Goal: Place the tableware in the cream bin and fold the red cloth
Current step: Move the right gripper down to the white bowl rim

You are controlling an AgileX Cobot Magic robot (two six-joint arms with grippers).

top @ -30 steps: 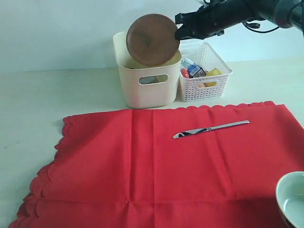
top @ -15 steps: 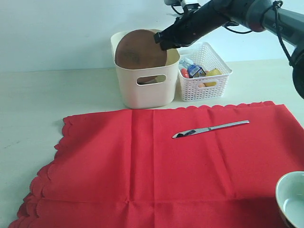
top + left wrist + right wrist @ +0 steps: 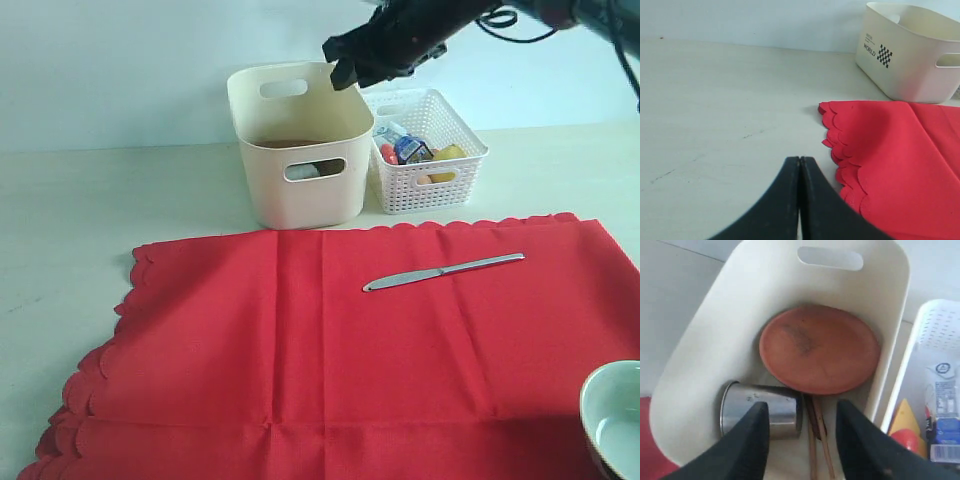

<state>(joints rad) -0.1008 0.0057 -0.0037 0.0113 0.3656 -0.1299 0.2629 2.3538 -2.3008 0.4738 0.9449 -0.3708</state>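
Observation:
The cream bin (image 3: 300,150) stands behind the red cloth (image 3: 340,350). Inside it lie the brown wooden plate (image 3: 820,349), the steel cup (image 3: 762,407) on its side and the wooden chopsticks (image 3: 820,447). My right gripper (image 3: 345,62) hovers open above the bin's rim, holding nothing (image 3: 802,410). The silver knife (image 3: 443,271) lies on the cloth. The pale bowl (image 3: 612,420) sits at the cloth's near right corner. My left gripper (image 3: 800,165) is shut and empty, well above the bare table beside the cloth's scalloped edge (image 3: 840,150). The dark spoon cannot be made out.
A white lattice basket (image 3: 430,150) with toy foods and a small milk carton (image 3: 942,415) stands right of the bin, touching it. Pale table surface (image 3: 100,200) stretches left of the cloth. A wall rises behind the bins.
The right gripper lowered the wooden plate into the cream bin and let it go. It now stands open above the rim. The plate lies flat inside.

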